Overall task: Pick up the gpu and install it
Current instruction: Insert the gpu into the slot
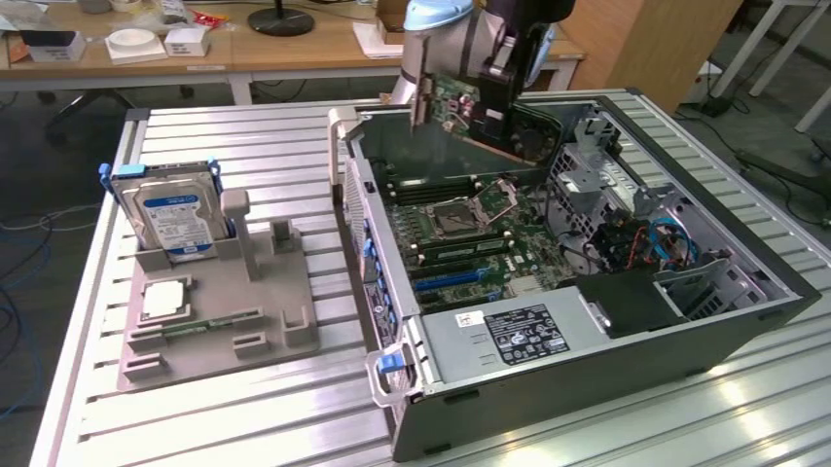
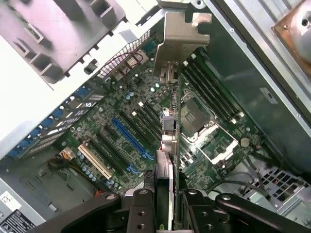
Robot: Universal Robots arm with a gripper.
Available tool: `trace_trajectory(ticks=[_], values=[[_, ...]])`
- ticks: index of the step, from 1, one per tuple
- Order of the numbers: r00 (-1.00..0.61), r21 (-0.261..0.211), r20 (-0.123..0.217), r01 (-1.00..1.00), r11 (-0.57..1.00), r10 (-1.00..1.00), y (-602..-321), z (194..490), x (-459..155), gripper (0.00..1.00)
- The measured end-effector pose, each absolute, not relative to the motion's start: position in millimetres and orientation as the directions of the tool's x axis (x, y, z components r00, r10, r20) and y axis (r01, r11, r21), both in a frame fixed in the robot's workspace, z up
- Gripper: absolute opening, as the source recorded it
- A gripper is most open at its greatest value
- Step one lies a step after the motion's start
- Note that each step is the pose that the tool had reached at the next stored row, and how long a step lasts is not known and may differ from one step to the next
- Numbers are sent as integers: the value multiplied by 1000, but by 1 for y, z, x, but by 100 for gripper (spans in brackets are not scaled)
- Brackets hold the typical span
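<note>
My gripper (image 1: pixel 497 78) is shut on the gpu (image 1: pixel 457 105), a dark card with a silver end bracket (image 1: pixel 415 83). It hangs above the far end of the open computer case (image 1: pixel 571 379). In the wrist view the gpu (image 2: pixel 171 126) is edge-on, running from between my fingers (image 2: pixel 142 209) out to its bracket (image 2: pixel 181 39), and my gripper (image 2: pixel 165 208) clamps it near its middle. Below the card lies the motherboard (image 2: pixel 121 116) with a blue slot (image 2: pixel 130 138), black slots and the processor socket (image 2: pixel 194 116). The card hangs clear of the board.
A grey fixture (image 1: pixel 214 311) on the exterior view's left holds a silver hard drive (image 1: pixel 175 219), a small chip (image 1: pixel 165 300) and a green memory stick (image 1: pixel 195 326). Inside the case are a power supply (image 1: pixel 513 336), cables (image 1: pixel 649 243) and drive cages. Desks stand behind.
</note>
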State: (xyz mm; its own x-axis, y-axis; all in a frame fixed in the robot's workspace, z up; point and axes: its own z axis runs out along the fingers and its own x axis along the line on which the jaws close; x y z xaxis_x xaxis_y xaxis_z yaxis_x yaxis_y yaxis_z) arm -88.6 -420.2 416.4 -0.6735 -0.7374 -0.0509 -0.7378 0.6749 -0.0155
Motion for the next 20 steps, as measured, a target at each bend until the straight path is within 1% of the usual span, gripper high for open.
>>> trace_trajectory(ticks=[20], values=[[-447,-15,-51,-894,448,-893,-420,416,-89,27]])
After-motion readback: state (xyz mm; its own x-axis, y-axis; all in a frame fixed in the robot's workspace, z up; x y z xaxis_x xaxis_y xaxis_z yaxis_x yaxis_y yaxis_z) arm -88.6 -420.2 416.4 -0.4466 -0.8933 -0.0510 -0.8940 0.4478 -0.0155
